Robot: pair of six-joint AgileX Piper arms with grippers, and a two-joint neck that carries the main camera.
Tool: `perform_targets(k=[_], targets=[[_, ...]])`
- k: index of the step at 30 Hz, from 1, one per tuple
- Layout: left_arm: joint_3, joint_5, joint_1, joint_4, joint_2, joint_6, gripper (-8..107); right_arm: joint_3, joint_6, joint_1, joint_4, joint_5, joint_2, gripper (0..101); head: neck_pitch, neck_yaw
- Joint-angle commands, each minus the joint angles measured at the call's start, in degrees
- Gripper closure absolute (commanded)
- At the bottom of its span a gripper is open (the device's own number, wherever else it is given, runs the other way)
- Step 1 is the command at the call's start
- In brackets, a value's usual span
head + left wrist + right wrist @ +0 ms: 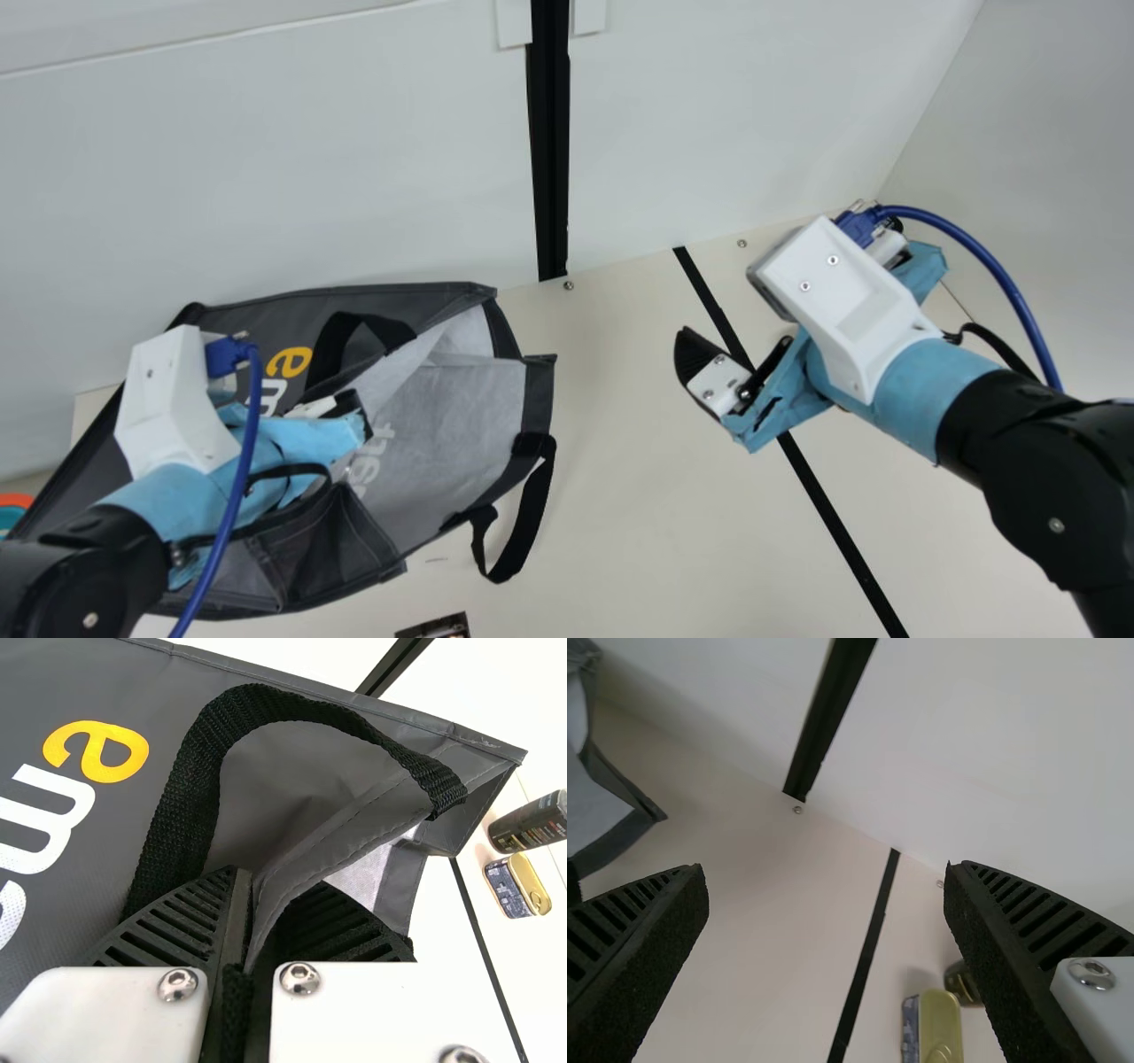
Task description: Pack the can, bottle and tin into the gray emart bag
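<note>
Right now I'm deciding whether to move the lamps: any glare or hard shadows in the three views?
Main view: fairly even light, just faint, soft shading on the table near the bag. Left wrist view: tabletop almost washed out to white, small glints on the screw heads. Right wrist view: soft shadow by the tin, no strong glare.

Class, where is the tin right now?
In the left wrist view, the tin lies on the table at the robot's right, beside the dark cylinder, across the black line from the bag.
</note>
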Motion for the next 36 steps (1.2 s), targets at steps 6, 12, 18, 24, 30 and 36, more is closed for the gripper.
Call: perform_targets(k=[6,12,18,24,30,36], targets=[[0.0,0.0,0.0,0.0,0.0,0.0,89,-2.0,6.6,-1.0,-7.1,3.3,-0.7,10,-1.3,-0.1],[0.0,0.0,0.0,0.0,0.0,0.0,89,-3.8,11.0,-1.9,-11.2,6.4,-1.3,10,-1.3,-0.1],[0.0,0.0,0.0,0.0,0.0,0.0,89,-5.4,14.7,-2.8,-14.5,9.7,-1.8,10,-1.3,-0.1],[0.0,0.0,0.0,0.0,0.0,0.0,89,-7.3,17.5,-3.8,-16.9,13.3,-2.2,10,-1.3,-0.1],[0.0,0.0,0.0,0.0,0.0,0.0,89,-9.5,19.3,-5.1,-18.2,17.2,-2.4,10,-1.3,-0.1],[0.0,0.0,0.0,0.0,0.0,0.0,89,-11.9,20.3,-6.4,-18.8,21.2,-2.6,10,-1.3,-0.1]])
